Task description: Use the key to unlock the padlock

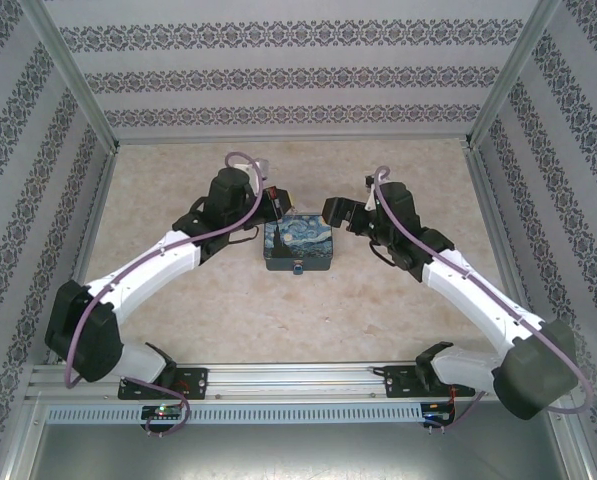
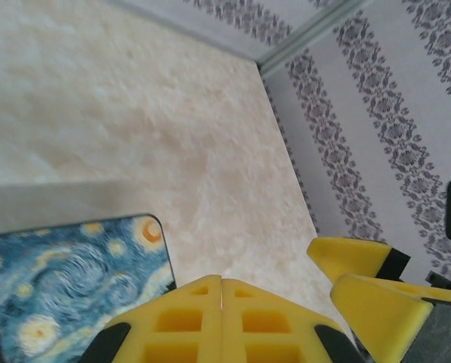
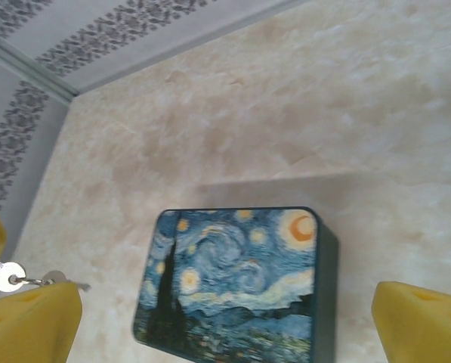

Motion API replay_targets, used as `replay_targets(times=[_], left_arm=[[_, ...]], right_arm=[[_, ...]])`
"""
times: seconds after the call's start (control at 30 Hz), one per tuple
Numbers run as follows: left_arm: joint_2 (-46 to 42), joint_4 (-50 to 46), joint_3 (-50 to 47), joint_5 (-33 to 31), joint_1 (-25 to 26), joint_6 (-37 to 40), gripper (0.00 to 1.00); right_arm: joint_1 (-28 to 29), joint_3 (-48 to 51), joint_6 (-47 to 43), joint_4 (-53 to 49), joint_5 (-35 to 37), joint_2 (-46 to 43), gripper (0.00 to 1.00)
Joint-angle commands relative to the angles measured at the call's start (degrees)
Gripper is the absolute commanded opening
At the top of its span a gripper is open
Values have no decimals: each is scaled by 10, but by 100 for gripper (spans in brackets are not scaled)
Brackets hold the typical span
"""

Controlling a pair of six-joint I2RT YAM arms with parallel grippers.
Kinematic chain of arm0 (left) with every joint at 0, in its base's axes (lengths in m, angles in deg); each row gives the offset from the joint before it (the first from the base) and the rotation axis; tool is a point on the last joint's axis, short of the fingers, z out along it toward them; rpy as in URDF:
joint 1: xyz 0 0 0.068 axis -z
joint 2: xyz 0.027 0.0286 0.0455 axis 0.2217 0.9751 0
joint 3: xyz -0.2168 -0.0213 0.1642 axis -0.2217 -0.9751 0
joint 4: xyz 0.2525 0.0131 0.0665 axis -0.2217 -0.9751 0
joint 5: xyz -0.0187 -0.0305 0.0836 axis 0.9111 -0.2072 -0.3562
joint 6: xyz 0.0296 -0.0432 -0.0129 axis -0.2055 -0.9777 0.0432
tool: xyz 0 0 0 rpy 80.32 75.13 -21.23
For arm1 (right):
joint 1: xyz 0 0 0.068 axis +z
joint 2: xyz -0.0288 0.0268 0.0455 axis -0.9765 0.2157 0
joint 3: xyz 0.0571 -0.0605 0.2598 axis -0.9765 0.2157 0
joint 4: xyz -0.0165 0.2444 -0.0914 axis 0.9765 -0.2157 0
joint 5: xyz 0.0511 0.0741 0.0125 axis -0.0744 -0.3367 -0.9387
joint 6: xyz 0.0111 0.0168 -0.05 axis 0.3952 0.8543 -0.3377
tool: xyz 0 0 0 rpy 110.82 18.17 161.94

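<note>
Padlock (image 1: 298, 268), tiny and blue-teal, sitting at near front of closed night-sky painted tin box (image 1: 298, 245), contents hidden. Left gripper (image 2: 221, 291) clenched on small metal key (image 3: 55, 280); right gripper (image 1: 340, 212) spread wide beside box.

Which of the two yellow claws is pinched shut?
The left gripper: its yellow fingers press together with no gap, while the right gripper has its fingers spread wide apart.

Robot lab test cell: wallpaper-print panels (image 1: 298, 70) are held in alu frame posts (image 1: 81, 90) behind & beside the left gripper (image 1: 278, 203) & right gripper (image 1: 338, 212). A marble-look tabletop (image 1: 278, 310) is laid beneath them, w/ an alu rail (image 1: 288, 378) bolted at its near edge.
</note>
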Motion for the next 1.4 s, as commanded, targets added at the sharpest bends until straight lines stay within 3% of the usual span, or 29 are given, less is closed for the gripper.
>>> replay_targets(times=[0.0,0.23,0.53,0.8,1.37], left_arm=[[-13,51,-16,-36,-3,63,0],[0,181,-55,10,-8,39,0],[33,351,-94,77,-25,-61,0],[59,440,-116,104,-32,-128,0],[93,478,-110,116,-33,-167,0]], right_arm=[[-11,35,62,123,-94,13,95],[-28,98,210,386,-177,87,79],[-35,147,328,652,-194,163,56],[-34,152,362,733,-206,189,52],[-21,135,391,797,-219,232,36]])
